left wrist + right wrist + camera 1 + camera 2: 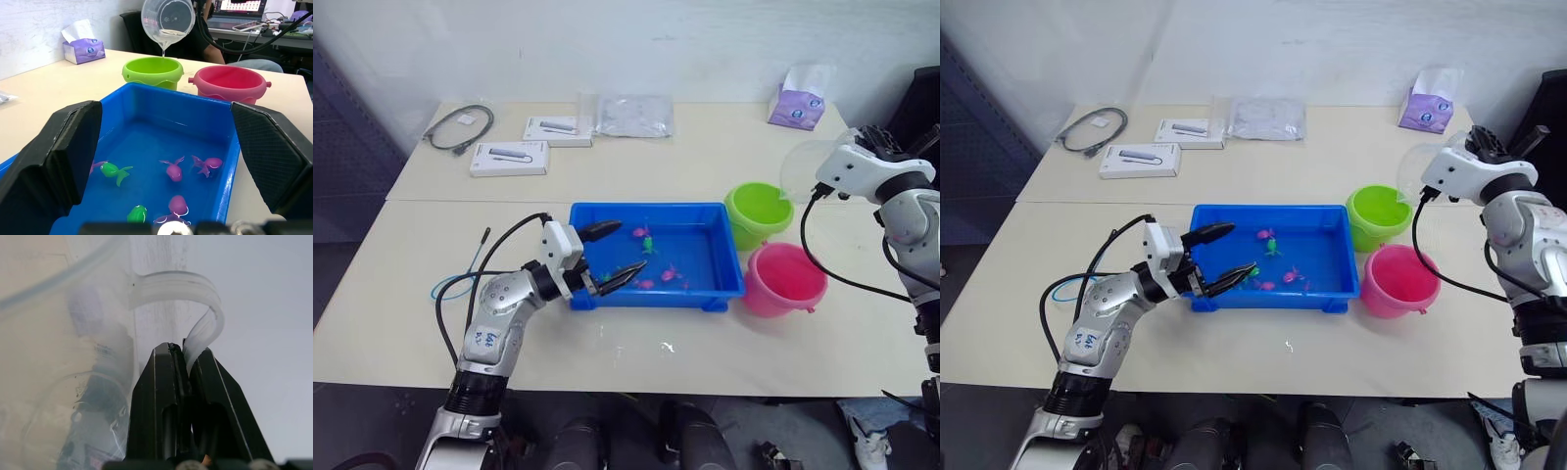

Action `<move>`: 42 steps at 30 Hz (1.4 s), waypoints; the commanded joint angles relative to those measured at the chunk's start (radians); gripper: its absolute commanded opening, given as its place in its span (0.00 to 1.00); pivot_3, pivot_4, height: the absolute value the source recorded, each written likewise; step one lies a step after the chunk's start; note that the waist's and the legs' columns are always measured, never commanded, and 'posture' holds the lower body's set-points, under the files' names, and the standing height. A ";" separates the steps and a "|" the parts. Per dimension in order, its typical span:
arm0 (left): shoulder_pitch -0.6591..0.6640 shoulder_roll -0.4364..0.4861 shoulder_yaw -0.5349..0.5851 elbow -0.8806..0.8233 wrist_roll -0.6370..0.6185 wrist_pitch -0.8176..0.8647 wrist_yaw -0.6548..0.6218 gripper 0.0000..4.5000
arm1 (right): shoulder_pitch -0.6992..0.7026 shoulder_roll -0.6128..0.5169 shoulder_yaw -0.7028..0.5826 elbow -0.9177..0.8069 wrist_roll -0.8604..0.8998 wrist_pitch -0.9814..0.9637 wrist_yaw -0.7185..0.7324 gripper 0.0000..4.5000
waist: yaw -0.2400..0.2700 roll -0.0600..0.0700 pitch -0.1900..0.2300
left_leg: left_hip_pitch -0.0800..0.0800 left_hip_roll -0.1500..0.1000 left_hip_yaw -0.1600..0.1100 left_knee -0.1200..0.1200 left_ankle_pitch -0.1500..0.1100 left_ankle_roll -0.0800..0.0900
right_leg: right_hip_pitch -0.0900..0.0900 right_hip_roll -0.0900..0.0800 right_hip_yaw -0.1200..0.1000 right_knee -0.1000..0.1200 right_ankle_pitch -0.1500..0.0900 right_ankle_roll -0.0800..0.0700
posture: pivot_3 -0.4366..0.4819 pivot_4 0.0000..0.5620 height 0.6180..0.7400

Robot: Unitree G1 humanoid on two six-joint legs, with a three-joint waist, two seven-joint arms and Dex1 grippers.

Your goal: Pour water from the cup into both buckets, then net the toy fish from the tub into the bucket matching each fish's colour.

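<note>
Right tool clamped on one cup, left tool wide open, two buckets, six fish

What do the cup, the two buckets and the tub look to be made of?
The cup: clear, glossy plastic, probably rigid; the background shows through its wall.
The green bucket and the pink bucket: opaque moulded plastic with a soft sheen and rolled rims.
The tub: shiny bright blue plastic, likely stiff, with a moulded rim.

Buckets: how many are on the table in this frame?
2. The green bucket stands off the tub's far right corner, under the tilted cup; the pink bucket stands nearer the robot, touching or almost touching the green one.
</note>
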 commanded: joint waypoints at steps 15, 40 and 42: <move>-0.023 -0.010 -0.001 -0.030 0.008 -0.023 0.016 1.00 | -0.065 -0.033 0.013 0.057 -0.095 -0.124 -0.170 0.01 | -0.001 0.000 0.000 | 0.000 0.000 0.000 0.000 0.000 0.000 | 0.000 0.000 0.000 0.000 0.000 0.000 | 0.48 0.27 1.00; -0.026 -0.014 -0.005 -0.024 0.010 -0.028 0.008 1.00 | -0.021 -0.025 -0.031 -0.014 -0.036 -0.134 -0.162 0.01 | 0.000 0.000 0.000 | 0.000 0.001 0.000 0.000 0.000 0.000 | 0.000 0.000 0.000 0.000 0.000 0.000 | 0.48 0.27 1.00; -0.026 -0.013 -0.006 -0.024 0.012 -0.027 0.008 1.00 | -0.002 0.004 -0.062 -0.021 0.011 -0.101 -0.154 0.01 | 0.000 0.000 0.000 | 0.000 0.001 0.000 0.000 0.000 0.000 | 0.000 0.000 0.000 0.000 0.000 0.000 | 0.48 0.27 1.00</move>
